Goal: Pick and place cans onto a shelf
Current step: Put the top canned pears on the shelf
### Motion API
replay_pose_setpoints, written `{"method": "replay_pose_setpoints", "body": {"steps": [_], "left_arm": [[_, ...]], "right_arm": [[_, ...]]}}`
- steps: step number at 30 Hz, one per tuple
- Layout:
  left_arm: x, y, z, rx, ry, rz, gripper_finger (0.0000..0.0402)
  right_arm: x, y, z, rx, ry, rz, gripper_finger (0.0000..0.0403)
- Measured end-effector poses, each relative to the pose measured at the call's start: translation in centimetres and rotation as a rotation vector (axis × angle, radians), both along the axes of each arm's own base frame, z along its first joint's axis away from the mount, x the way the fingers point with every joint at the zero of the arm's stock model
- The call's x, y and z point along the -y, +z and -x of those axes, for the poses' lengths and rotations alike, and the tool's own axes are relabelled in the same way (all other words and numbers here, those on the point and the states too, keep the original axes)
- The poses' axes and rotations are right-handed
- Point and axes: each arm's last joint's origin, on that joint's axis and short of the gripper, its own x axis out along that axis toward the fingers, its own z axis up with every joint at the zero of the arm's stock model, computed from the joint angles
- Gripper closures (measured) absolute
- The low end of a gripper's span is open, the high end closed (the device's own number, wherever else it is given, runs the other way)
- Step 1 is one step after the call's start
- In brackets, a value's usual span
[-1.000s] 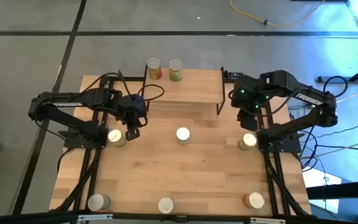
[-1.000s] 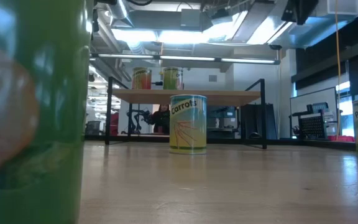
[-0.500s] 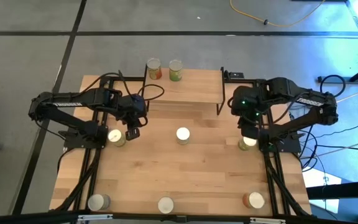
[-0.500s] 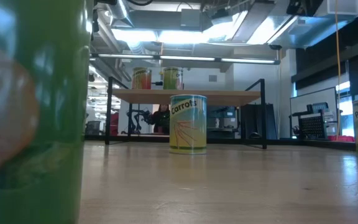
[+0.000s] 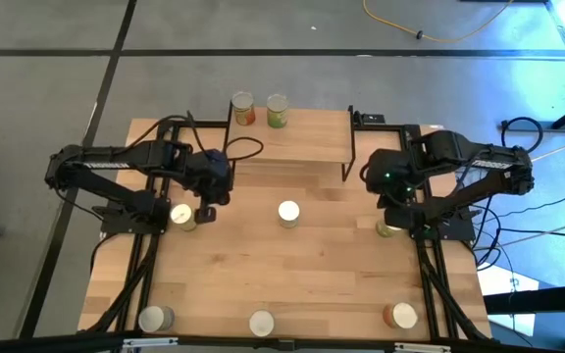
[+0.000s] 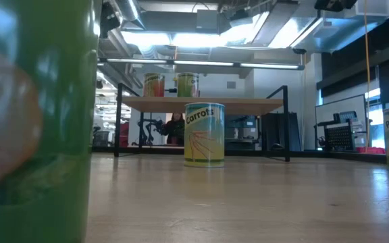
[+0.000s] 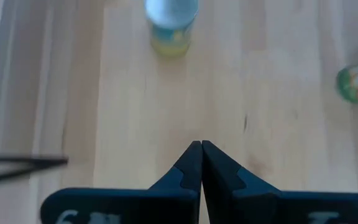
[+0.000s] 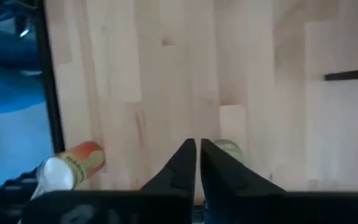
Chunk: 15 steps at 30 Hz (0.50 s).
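Note:
The shelf [image 5: 292, 139] stands at the table's far edge with two cans on its top board: an orange-red one [image 5: 242, 108] and a green one [image 5: 277, 110]. More cans stand upright on the table: at the left [image 5: 181, 215], in the middle [image 5: 288, 212] and at the right [image 5: 388, 228]. My left gripper [image 5: 207, 212] hangs shut beside the left can, with nothing in it [image 7: 201, 144]. My right gripper [image 8: 198, 144] points down above the right can [image 8: 229, 148], its fingers nearly together on nothing.
Three more cans stand along the table's near edge [image 5: 155, 319], [image 5: 262, 323], [image 5: 400, 316]; one [image 6: 32, 121] fills the low view's left side. There is bare wood between the middle can and the near row. The arms' black frames run along both table sides.
My right arm has swung toward the table's near edge, from beside the shelf's right end to over the right can, which it now partly covers. My left gripper has rolled a little about its own axis while staying in place. No can has moved.

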Motion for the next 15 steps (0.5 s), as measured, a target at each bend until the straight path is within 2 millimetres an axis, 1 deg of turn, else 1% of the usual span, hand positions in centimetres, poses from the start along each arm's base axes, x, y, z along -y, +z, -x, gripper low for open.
{"method": "replay_pose_setpoints", "body": {"steps": [3, 6, 9, 12, 15], "left_arm": [[0.3, 0.3, -0.5, 0.057, -0.027, -0.011, 0.0401], [0.7, 0.4, -0.9, 0.086, -0.048, -0.013, 0.0401], [1.1, 0.3, -1.1, 0.095, -0.069, -0.02, 0.0401], [1.3, 0.5, -1.2, 0.11, -0.064, -0.025, 0.0401], [1.4, 0.5, -1.2, 0.113, -0.042, -0.027, 0.0401]], "right_arm": [[-0.2, -0.2, 0.0, -0.008, -0.027, 0.015, 0.0354], [-0.5, -1.2, 0.1, -0.051, -0.031, 0.016, 0.0337], [-1.1, -2.9, 0.6, -0.116, -0.001, 0.013, 0.0325], [-1.5, -5.0, 1.3, -0.188, 0.064, 0.032, 0.0323], [-1.5, -7.1, 1.9, -0.259, 0.084, 0.096, 0.0323]]}}
